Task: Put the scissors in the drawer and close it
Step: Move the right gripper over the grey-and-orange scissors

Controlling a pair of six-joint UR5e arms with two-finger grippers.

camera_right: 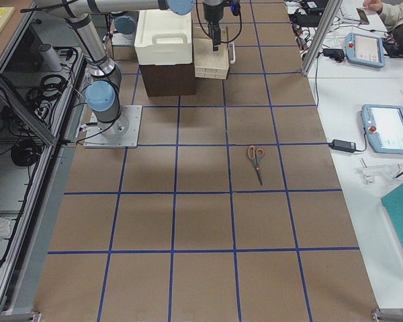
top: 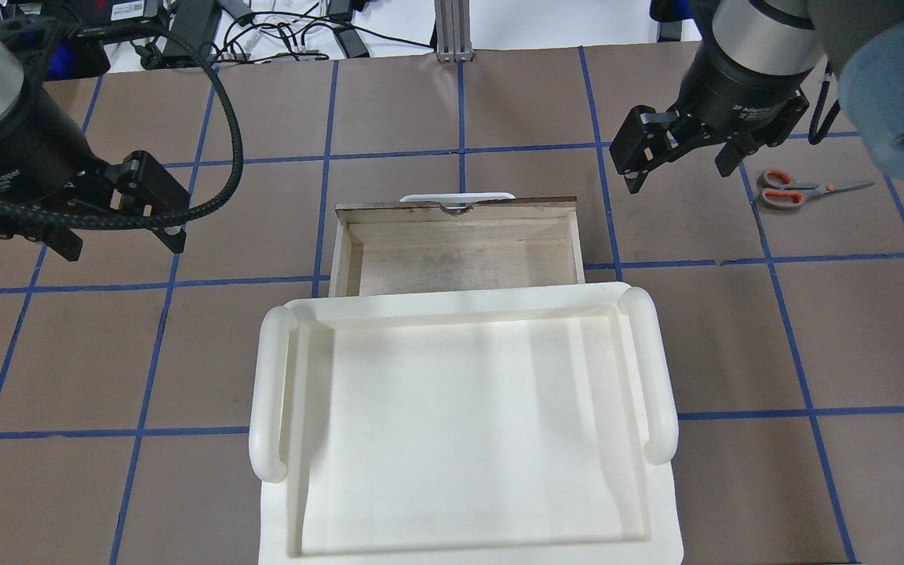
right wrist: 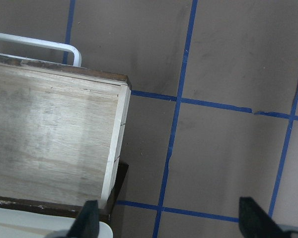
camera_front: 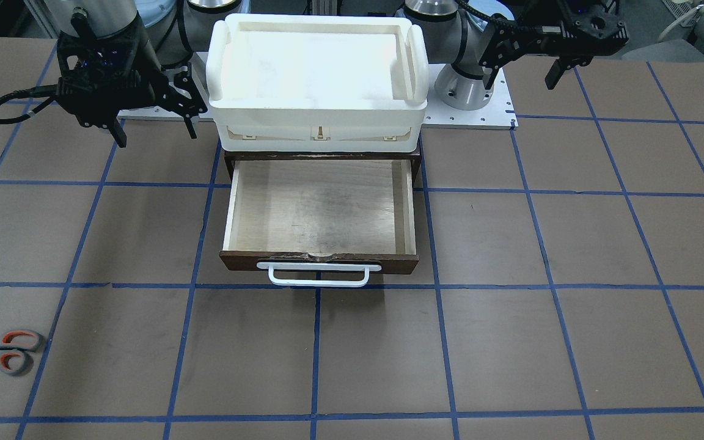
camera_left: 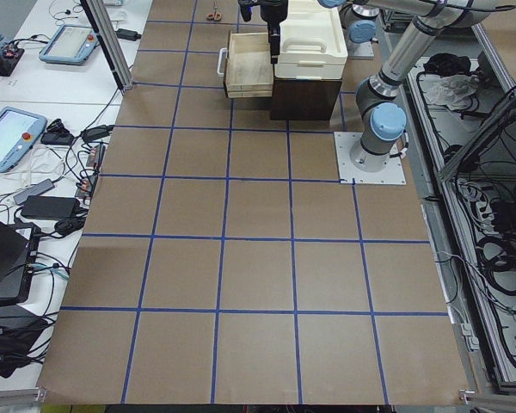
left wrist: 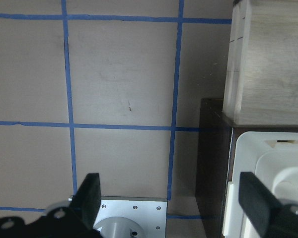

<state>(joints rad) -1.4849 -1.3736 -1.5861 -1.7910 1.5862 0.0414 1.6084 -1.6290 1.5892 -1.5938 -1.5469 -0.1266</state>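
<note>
The scissors (camera_front: 7, 351), grey handles lined in orange, lie flat on the brown table, far from the drawer on my right side; they also show in the overhead view (top: 793, 190) and the exterior right view (camera_right: 256, 157). The drawer (camera_front: 388, 263) is pulled open, its pale wood interior empty, with a white bar handle (camera_front: 318, 275); it also shows in the overhead view (top: 460, 208). My right gripper (top: 679, 169) is open and empty, hovering between the drawer and the scissors. My left gripper (top: 121, 239) is open and empty, hovering left of the drawer.
A white plastic tray (top: 267, 392) sits on top of the dark cabinet (camera_front: 416, 160) that holds the drawer. Blue tape lines grid the table. The arm base plate (camera_front: 468, 113) lies behind the cabinet. Tablets and cables lie beyond the table edges (camera_right: 389, 127).
</note>
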